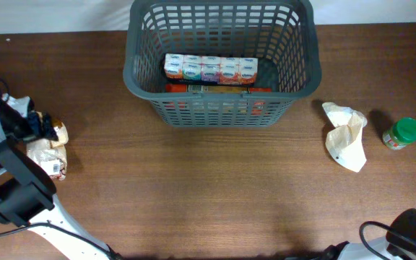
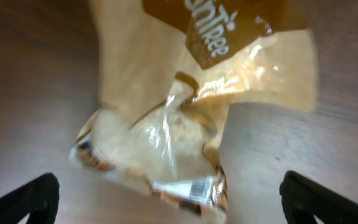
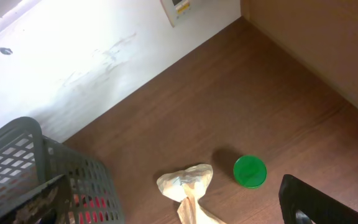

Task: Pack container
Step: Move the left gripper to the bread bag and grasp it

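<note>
The dark grey container stands at the back middle of the table. It holds a row of small cartons and a red and orange pack. Its corner also shows in the right wrist view. My left gripper is at the far left, open, directly above a tan bag with a brown label. In the left wrist view the bag fills the frame, and the two fingers stand wide apart either side of its lower end. My right gripper is open and empty, at the front right.
A crumpled cream bag and a jar with a green lid lie right of the container. Both show in the right wrist view, the bag and the lid. A white wall runs behind the table.
</note>
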